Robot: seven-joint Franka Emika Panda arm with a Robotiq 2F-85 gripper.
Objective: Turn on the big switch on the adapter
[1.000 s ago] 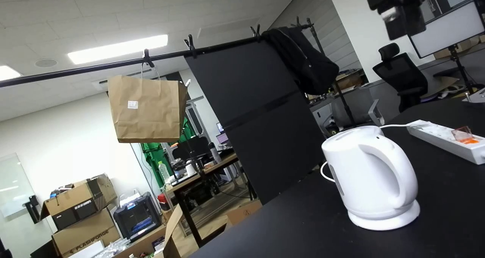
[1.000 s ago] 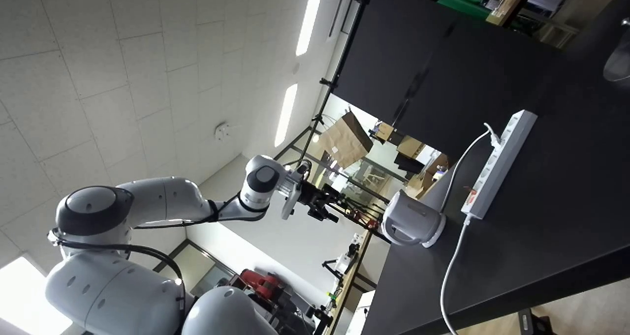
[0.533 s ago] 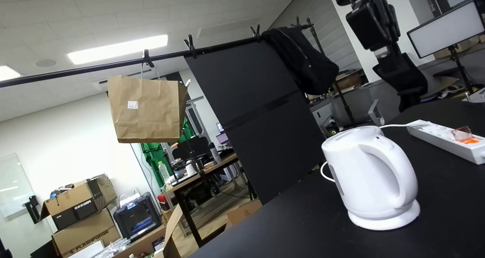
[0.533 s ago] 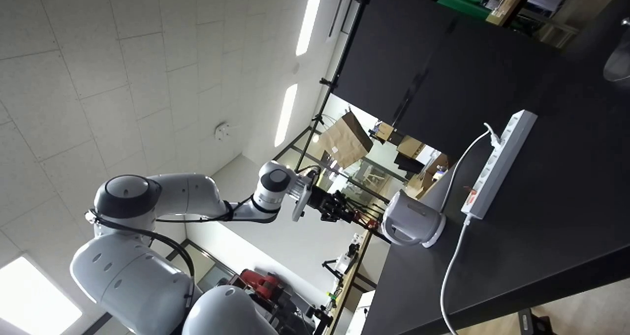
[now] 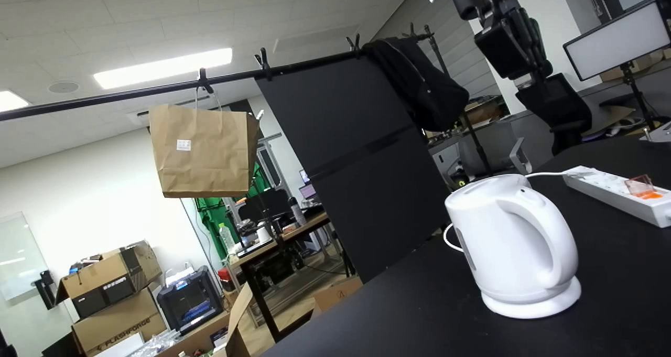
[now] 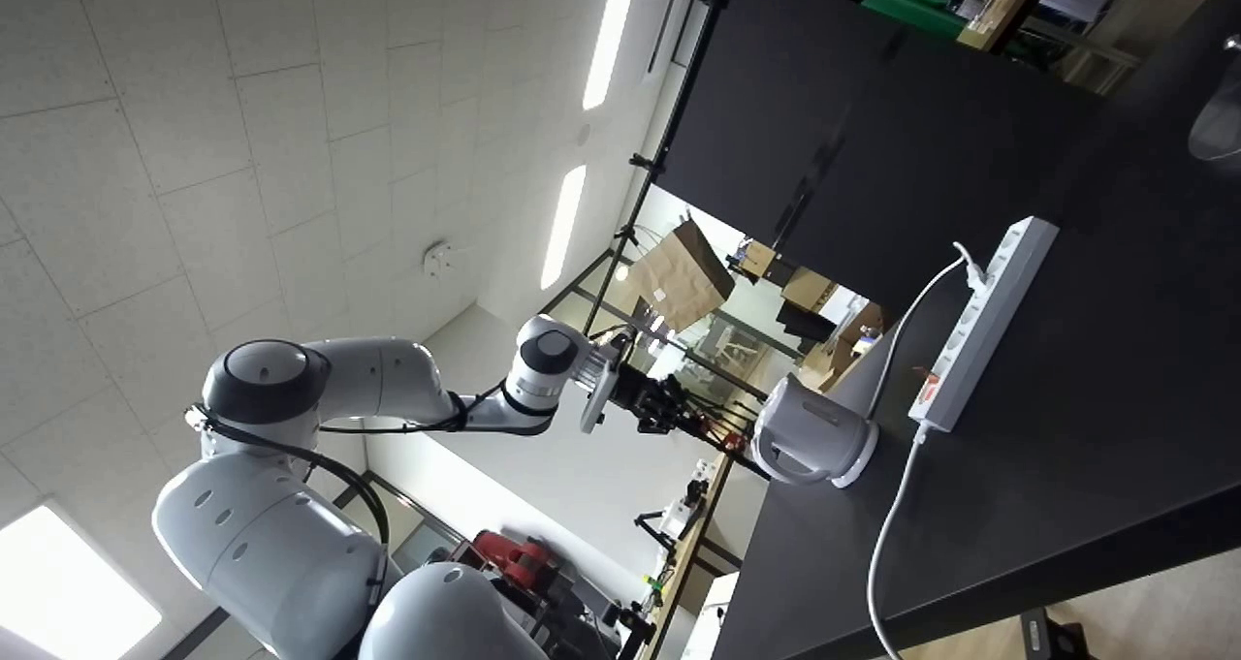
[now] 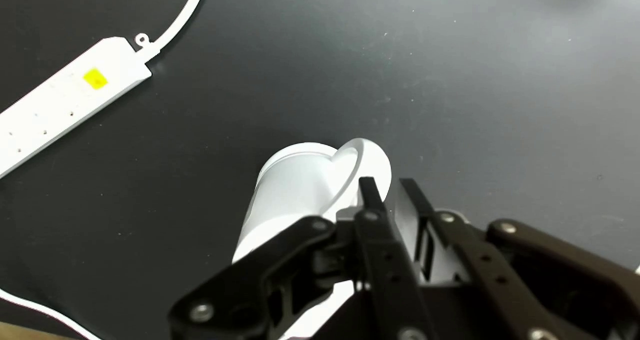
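The adapter, a long white power strip, lies on the black table in both exterior views [image 5: 610,192] [image 6: 979,326] and at upper left of the wrist view [image 7: 65,103]. Its big switch is orange in both exterior views [image 5: 650,195] [image 6: 929,387] and yellow in the wrist view [image 7: 95,78], near the corded end. A clear reddish flap [image 5: 638,183] stands up beside it. High above the table hangs my gripper [image 7: 388,180], well away from the adapter. A narrow gap separates its fingertips, with nothing held. Behind them, lower down, is the kettle.
The white kettle [image 5: 511,247] stands on the table, between the arm and the adapter in an exterior view [image 6: 810,432]. A white plug [image 6: 975,276] sits in the adapter, its cord leading toward the kettle. The adapter's own cord [image 7: 182,18] leaves the switch end.
In an exterior view the arm has shifted right, toward the kettle and table. The gripper has come down farther into view, and its fingers have drawn closer together. Kettle and adapter have stayed put.
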